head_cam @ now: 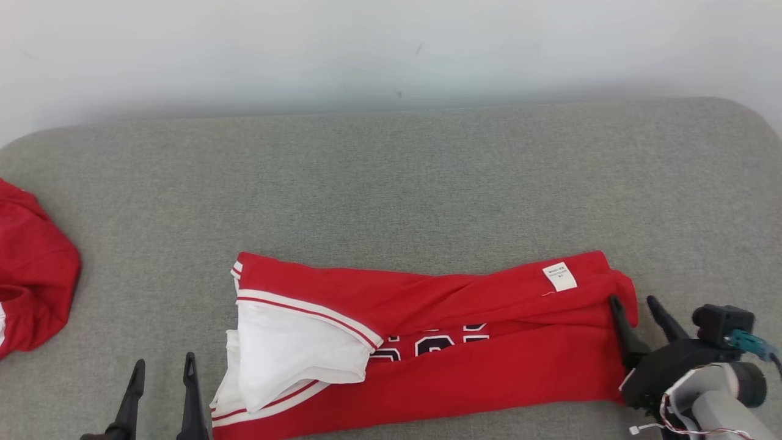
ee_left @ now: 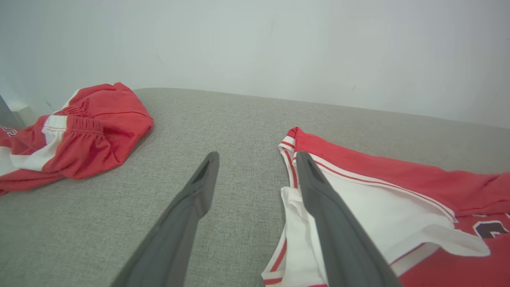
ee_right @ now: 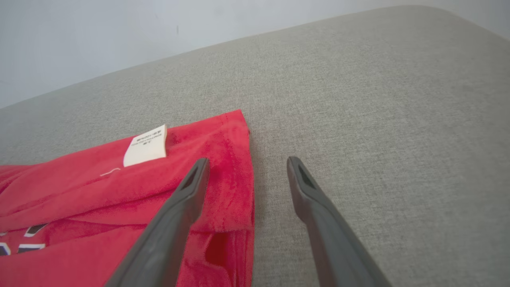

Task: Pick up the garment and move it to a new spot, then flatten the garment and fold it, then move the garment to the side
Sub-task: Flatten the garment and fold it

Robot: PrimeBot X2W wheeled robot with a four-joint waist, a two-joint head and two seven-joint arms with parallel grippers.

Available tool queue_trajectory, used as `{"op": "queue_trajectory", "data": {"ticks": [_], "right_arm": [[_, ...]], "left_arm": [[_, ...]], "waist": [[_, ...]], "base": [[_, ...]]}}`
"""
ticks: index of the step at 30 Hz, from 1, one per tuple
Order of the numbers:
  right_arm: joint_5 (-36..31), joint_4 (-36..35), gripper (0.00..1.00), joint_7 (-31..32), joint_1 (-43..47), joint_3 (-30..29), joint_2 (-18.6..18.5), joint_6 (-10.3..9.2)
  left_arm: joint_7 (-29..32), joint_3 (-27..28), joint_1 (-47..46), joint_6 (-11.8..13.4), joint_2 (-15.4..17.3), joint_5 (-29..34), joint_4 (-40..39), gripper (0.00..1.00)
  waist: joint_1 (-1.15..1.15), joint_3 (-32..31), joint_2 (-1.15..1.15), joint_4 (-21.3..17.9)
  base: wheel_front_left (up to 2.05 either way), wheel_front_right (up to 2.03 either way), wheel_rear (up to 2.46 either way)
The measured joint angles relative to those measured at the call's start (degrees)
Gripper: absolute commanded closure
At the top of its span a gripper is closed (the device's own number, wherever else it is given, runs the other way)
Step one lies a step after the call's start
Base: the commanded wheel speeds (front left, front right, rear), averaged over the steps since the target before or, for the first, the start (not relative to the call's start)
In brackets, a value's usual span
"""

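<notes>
While spread wide and empty, flank long red-and-white fabric jersey (head_cam: 489, 366) endwise: dark-fingered left gripper (head_cam: 165, 359) beside white end, right gripper (head_cam: 632, 298) at tagged end.

A grey, woven-fabric surface (head_cam: 427, 183) spans the frame from side to side, its far corners (head_cam: 736, 113) rounded off. Directly behind it rises a plain, pale wall (head_cam: 244, 49) with a faint bluish cast, meeting the surface along its far edge. A few small dark marks (head_cam: 419, 49) fleck the wall near the middle, one a short slanted streak and another a speck lower down. The light is soft and even, leaving only a dim band of shade where wall and surface meet.
</notes>
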Motion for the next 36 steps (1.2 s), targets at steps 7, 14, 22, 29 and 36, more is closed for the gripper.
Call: {"op": "queue_trajectory", "data": {"ticks": [7,14,22,29,36], "right_arm": [[-0.2,6.8,0.00,2.3,-2.5,0.8,2.7,0.00],[1.4,10.0,0.71,3.1,-3.3,2.3,3.7,-0.01],[4.6,9.9,1.00,2.2,-3.4,4.5,3.7,0.00],[5.1,12.0,1.00,-0.3,-5.4,2.9,-1.5,0.01],[3.3,14.4,1.00,-2.2,-7.9,-0.6,-7.0,0.01]], "left_arm": [[0.0,1.3,0.7,-0.9,-1.0,3.4,1.2,0.00],[0.0,1.5,1.1,-0.9,-1.2,5.9,2.0,0.00],[0.0,1.0,1.6,-0.7,-1.3,5.7,2.9,0.00],[0.0,0.6,1.6,-0.3,-1.3,5.6,2.9,0.00],[0.0,0.6,1.9,-0.2,-1.3,5.6,2.9,0.00]], "waist": [[0.00,-0.3,0.01,1.4],[0.00,-0.6,0.01,2.3],[0.01,-1.1,0.01,1.5],[0.01,-1.6,0.01,0.6],[0.01,-2.1,0.01,-0.3]], "base": [[0.00,0.00,0.00],[0.00,0.00,0.00],[0.00,0.00,0.00],[0.00,0.00,0.00],[0.00,0.00,0.00]]}}
